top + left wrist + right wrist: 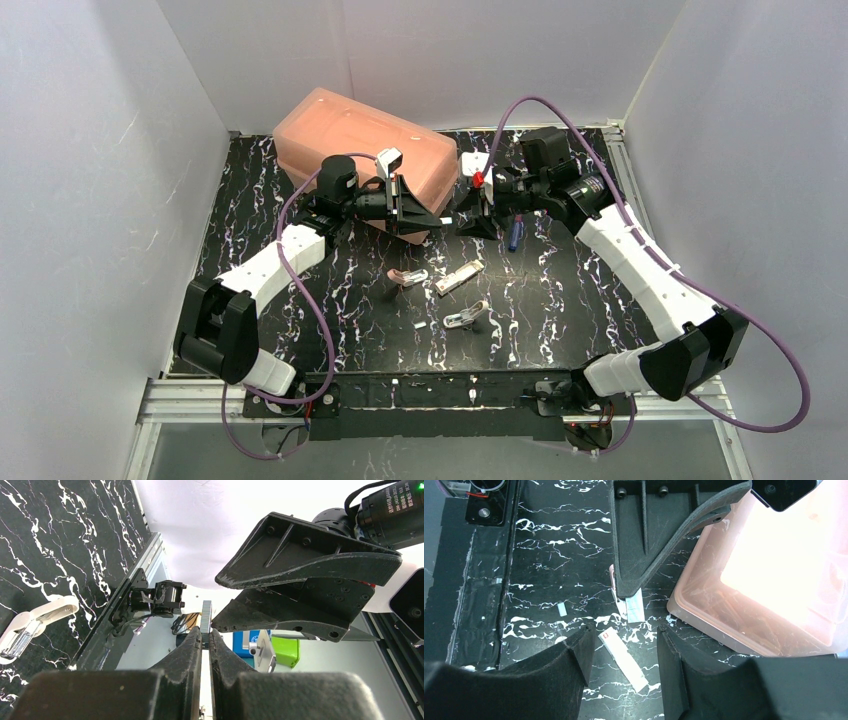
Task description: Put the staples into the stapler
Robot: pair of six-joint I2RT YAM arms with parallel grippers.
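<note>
The left gripper (205, 639) pinches the staple strip (205, 612) in narrow jaws just in front of the pink bin (365, 150). The right gripper (622, 640) is half open, empty. The stapler (466, 317) lies well apart from the bin.

Black marbled table (560, 300), stapler (466, 316), pink bin (350, 135)
</note>
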